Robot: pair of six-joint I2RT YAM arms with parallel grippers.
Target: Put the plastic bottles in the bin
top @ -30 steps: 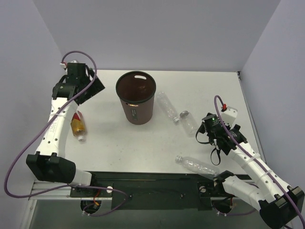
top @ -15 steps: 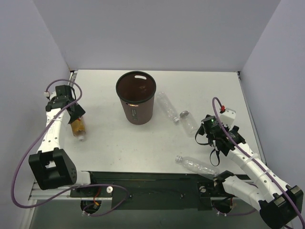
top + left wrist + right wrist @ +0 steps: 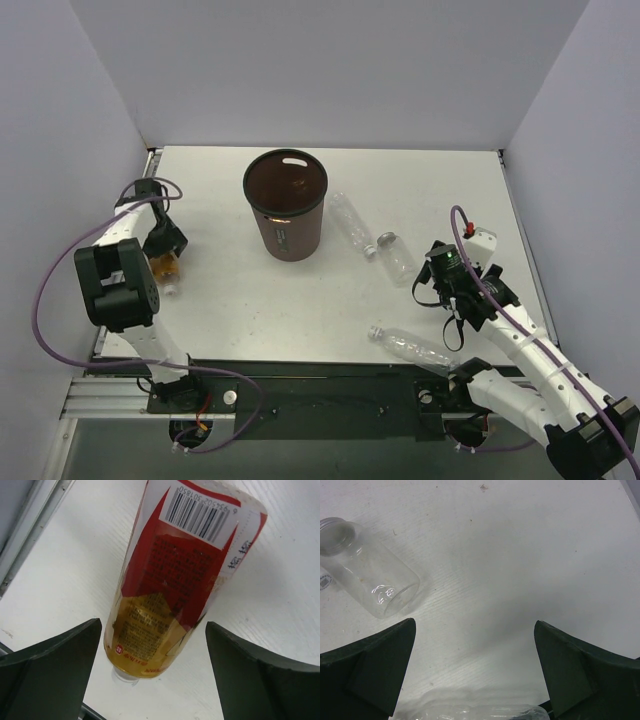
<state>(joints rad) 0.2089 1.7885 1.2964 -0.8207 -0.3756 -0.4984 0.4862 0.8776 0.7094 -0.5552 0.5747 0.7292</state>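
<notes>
I have the left jaws spread astride the red and gold bottle (image 3: 170, 580) left of the bin (image 3: 285, 235); right jaws spread too, right of the bin, by a short clear bottle (image 3: 370, 575).

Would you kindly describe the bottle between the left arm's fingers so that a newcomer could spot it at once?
Start at the brown bin mid-table, then look toward the left edge. There a small bottle lies on its side between the fingers of the open left pincer. Unlike the clear bottles right of the bin, it has a red and gold label.
</notes>
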